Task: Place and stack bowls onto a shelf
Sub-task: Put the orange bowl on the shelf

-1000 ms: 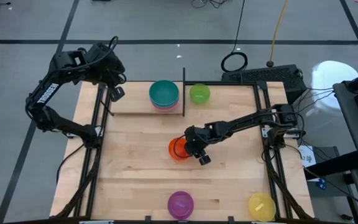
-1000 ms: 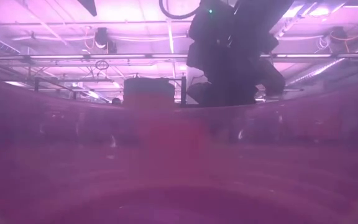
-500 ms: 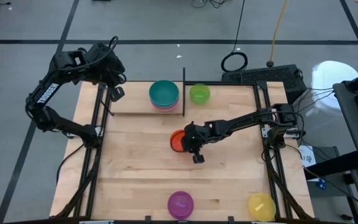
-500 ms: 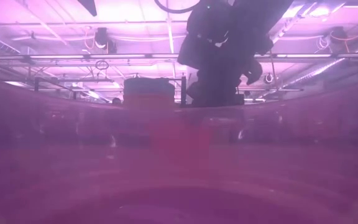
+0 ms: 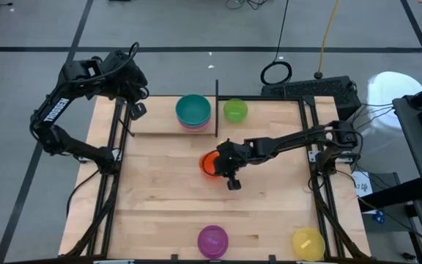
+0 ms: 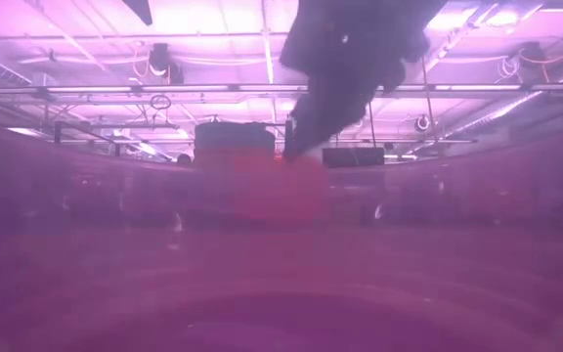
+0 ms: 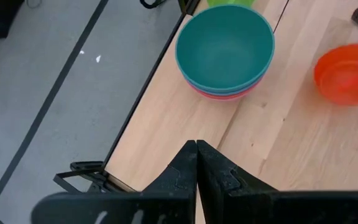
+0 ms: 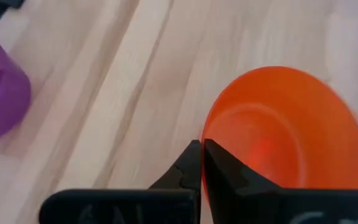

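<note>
An orange bowl [image 5: 208,164] is at the table's middle, with my right gripper [image 5: 224,166] shut on it [image 8: 278,124]. On the shelf [image 5: 156,119] at the far side stands a stack topped by a teal bowl [image 5: 193,110], with blue and pink bowls under it [image 7: 224,50]. A lime green bowl [image 5: 234,110] stands just right of the shelf's black rod. My left gripper [image 7: 196,152] is shut and holds nothing; it hangs over the table's far left corner [image 5: 135,110]. My right gripper pinches the orange bowl's rim [image 8: 206,138] on the bowl's right side, one finger inside the bowl and one outside. The fingers come from the table's right, slanting down. The bowl is tilted and, in the low view [image 6: 281,186], hangs raised above the tabletop.
A purple bowl [image 5: 212,240] stands at the near edge, right against the low camera, and a yellow bowl [image 5: 308,243] at the near right corner. Black frame rods [image 5: 112,183] run along the table's left and right sides. Bare tabletop [image 5: 160,191] lies between the shelf and the near bowls.
My right gripper has shut on the orange bowl's rim and gone up and toward the far edge. The bowl, which stood on the table, is now tilted and raised, and has shifted toward the shelf.
</note>
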